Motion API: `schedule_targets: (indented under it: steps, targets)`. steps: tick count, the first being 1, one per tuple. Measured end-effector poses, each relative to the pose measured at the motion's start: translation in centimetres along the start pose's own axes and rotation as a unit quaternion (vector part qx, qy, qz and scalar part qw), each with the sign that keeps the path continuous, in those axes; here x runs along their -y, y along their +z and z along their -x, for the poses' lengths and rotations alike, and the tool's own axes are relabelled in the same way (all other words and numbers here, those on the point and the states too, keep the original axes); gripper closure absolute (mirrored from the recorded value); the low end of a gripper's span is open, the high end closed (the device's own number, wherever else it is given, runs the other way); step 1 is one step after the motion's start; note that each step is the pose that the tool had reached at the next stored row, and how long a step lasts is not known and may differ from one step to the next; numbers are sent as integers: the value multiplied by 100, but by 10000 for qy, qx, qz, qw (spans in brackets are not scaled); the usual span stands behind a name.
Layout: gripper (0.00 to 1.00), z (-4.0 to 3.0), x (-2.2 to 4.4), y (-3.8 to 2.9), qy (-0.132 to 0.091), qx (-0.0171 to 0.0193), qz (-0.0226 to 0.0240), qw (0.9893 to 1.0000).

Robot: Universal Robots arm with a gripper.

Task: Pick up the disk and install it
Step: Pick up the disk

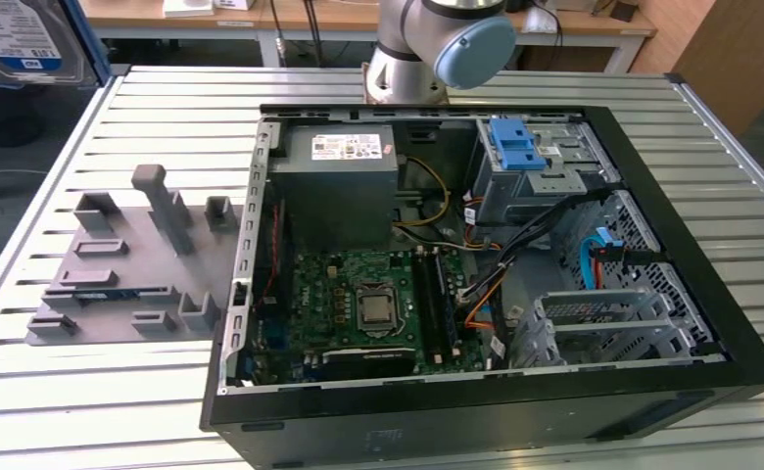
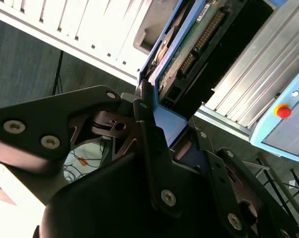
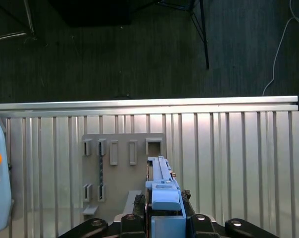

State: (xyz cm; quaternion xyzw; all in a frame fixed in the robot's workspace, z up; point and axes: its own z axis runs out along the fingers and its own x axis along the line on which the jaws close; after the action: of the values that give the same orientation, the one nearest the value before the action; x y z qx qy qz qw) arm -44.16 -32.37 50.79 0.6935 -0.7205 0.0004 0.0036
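Here, upper left in the exterior view, the disk [image 1: 17, 41] sits clamped edgewise in the gripper [image 2: 172, 128], whose thin hold might let it slip.

open-topped case [image 1: 487, 421] on a slatted table [image 1: 95, 392]: black cables [image 1: 552, 230] cross the gap between latch cage [image 1: 519, 147] and drive cage [image 1: 617, 323]; power supply [image 1: 336, 186] fills a corner. the motherboard [image 1: 369, 304] lies clear from above. the gripper [image 3: 165, 220], clamping the disk [image 3: 162, 178], hangs over the fixture [image 3: 122, 168], its pegs upright, bare slats around.
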Motion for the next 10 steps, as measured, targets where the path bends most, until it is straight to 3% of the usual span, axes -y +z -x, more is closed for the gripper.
schedule_targets:
  steps: [6,10]
  targets:
    - [64,-5,61,0,0,0,0,10000]
    - [64,-55,87,-1,1,0,1,10000]
